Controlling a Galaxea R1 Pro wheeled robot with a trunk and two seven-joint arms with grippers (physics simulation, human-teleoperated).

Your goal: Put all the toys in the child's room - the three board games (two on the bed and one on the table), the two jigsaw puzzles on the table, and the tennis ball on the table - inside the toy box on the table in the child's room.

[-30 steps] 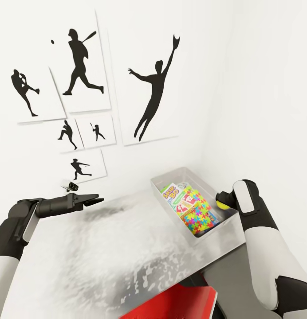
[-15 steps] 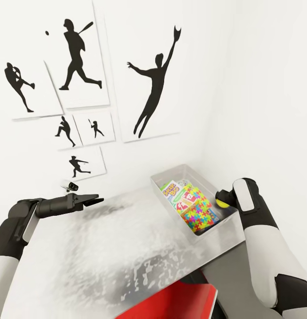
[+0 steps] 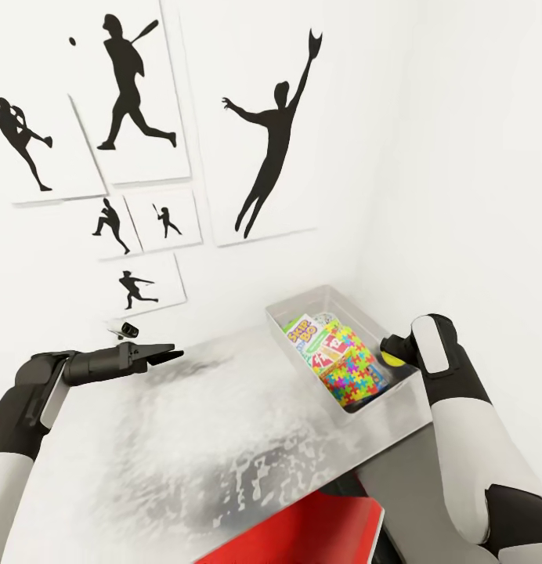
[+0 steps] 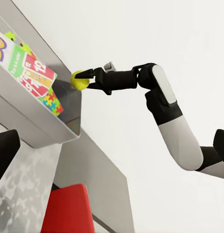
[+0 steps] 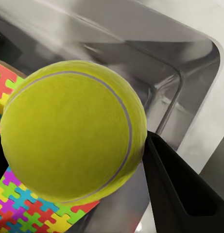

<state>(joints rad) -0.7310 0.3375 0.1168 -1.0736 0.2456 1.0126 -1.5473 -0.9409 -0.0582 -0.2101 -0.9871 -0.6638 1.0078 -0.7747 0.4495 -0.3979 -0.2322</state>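
Right now the tennis ball (image 3: 393, 359) sits clamped in the right tool (image 3: 392, 354), poised over the near right rim of the toy box (image 3: 302, 307), just above the jigsaw puzzle (image 3: 353, 376) inside. By its look it is light, springy and fuzzy, so it should grip well across its middle, as the fingers (image 5: 177, 187) have it in the right wrist view; released from any height it would likely bounce, so a low drop over the puzzle seems wiser. Already lying in the box are the SKIP-BO game (image 3: 301, 335) and a red-and-green printed game box (image 3: 326, 354), next to the puzzle. The box stands at the far right corner of the worktop (image 3: 185, 439), close to the white wall. Off to the other side, the left tool (image 3: 168, 352) hangs over the worktop's far edge, well apart from the box, its jaws wide open and empty. Black baseball silhouette pictures (image 3: 271, 133) cover the wall, and a red chair (image 3: 302, 533) shows at the near edge.
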